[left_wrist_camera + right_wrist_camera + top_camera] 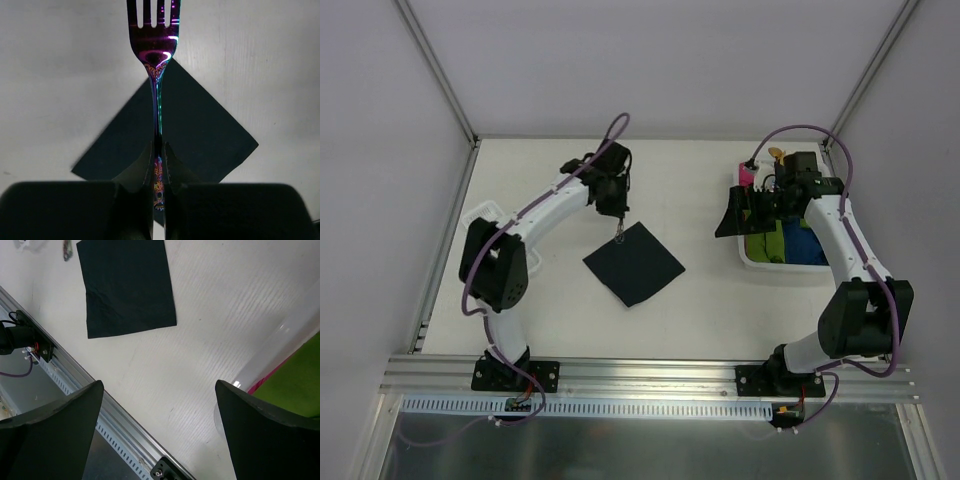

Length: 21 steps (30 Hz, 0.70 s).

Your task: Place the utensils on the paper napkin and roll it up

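Fork [156, 55]: gripped by its handle between the left jaws. Its stem runs straight out ahead of them and the tines sit at the far end. The metal shows a purple and teal sheen.
Left gripper [158, 150]: jaws together, clamped on the lower part of the fork's handle. In the top view it points down at the table with the fork hanging under it.
Napkin [635, 263]: a dark square lying flat on the table and turned like a diamond. It lies under and ahead of the left jaws, and in the left wrist view the fork's stem crosses over its middle. In the top view the fork's lower end is at the napkin's far corner. Whether the two touch cannot be told.
Right gripper [159, 385]: jaws wide apart with nothing between them. The napkin lies well ahead of these jaws, off to one side.
Table [225, 300]: its white surface fills the gap between the right jaws.
Bin [760, 262]: a white container just beside the right jaws. In the right wrist view its clear wall shows next to one fingertip.
Green cloth [295, 380]: inside the bin, just past that same jaw, with a thin pink edge beside it.
Rail [125, 440]: a slotted metal strip along the table edge, on the near side of the right jaws.
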{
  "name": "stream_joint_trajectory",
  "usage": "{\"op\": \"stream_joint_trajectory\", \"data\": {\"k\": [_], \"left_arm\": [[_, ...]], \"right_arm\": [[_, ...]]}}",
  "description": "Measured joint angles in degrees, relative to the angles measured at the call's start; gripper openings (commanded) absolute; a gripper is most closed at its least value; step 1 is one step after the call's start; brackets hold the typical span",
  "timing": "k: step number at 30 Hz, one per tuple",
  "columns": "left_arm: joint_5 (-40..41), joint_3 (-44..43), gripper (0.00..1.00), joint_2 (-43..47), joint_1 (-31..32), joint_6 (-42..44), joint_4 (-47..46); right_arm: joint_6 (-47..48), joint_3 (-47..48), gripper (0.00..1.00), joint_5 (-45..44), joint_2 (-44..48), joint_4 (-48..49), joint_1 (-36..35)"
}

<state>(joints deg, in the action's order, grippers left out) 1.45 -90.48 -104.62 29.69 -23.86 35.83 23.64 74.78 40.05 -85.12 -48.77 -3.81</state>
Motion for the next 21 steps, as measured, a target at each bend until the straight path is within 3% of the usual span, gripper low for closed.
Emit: {"op": "stream_joint_trajectory", "data": {"k": [7,21], "left_arm": [[-0.2,-3.0,0.0,-10.5,6.2,-4.8,1.0],[-0.3,-1.6,0.0,-11.3,7.5,-9.2,0.0]], "right_arm": [[0.5,-2.4,0.99,0.1,0.0,0.1,0.5],[0.5,-3.4,0.99,1.2,0.0,0.1,0.6]]}}
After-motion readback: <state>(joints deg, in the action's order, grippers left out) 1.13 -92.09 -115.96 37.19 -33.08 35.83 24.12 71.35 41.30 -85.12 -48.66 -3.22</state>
